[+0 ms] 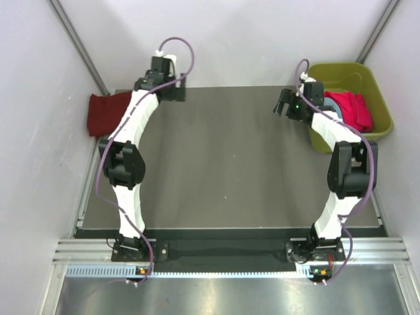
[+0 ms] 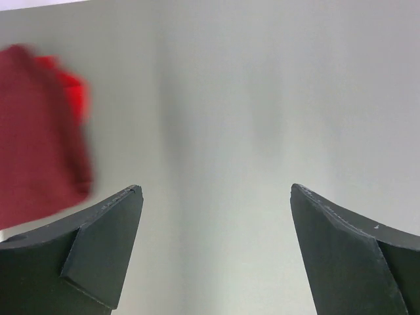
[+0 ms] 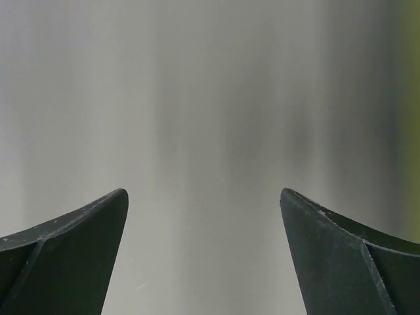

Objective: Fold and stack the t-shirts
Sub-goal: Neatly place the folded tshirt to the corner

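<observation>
A dark maroon t-shirt (image 1: 108, 113) lies folded at the table's far left edge. In the left wrist view it (image 2: 39, 131) is a blur at the left, with a strip of bright red cloth (image 2: 73, 95) behind it. A bright red t-shirt (image 1: 351, 108) lies crumpled in the olive-green tub (image 1: 377, 88). My left gripper (image 1: 172, 90) is at the far edge, right of the maroon shirt, open and empty (image 2: 216, 197). My right gripper (image 1: 283, 104) hovers just left of the tub, open and empty (image 3: 203, 197). No pink shirt shows; a light blue cloth shows in the tub beneath the red t-shirt.
The dark grey table mat (image 1: 230, 164) spans the space between the arms. White walls close in on the left, right and back. The tub stands at the far right corner; its edge shows faintly in the right wrist view (image 3: 413, 98).
</observation>
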Robot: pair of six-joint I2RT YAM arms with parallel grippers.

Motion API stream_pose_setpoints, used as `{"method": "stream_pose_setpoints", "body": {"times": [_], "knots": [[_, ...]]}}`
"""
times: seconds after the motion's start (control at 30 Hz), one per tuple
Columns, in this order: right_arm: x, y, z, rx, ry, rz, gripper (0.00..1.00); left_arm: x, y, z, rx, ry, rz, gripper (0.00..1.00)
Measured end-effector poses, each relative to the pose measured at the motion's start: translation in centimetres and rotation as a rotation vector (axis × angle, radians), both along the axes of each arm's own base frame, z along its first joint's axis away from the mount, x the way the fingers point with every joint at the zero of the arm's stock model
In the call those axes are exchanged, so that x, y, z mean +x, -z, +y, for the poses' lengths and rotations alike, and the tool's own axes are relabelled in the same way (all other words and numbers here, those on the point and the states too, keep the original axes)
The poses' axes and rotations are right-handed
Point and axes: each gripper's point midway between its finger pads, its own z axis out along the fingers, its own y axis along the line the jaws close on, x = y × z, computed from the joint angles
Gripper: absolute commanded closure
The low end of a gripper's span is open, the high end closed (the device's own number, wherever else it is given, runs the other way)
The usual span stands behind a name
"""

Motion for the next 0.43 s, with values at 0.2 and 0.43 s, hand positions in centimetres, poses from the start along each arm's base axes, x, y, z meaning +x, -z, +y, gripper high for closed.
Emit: {"method": "stream_pose_setpoints", "body": {"times": [0.2,0.43], "knots": [[-1.4,-4.5,-3.6,-0.232,0.121,-0.094,0.0,-2.9,1.9,-8.5,-0.048,0.132,0.055,0.01],[-4.5,-6.0,-5.1,-0.307,0.166,-0.089,0.0,-4.0,2.3,-11.6,-0.061,0.178,0.069,0.01]]}}
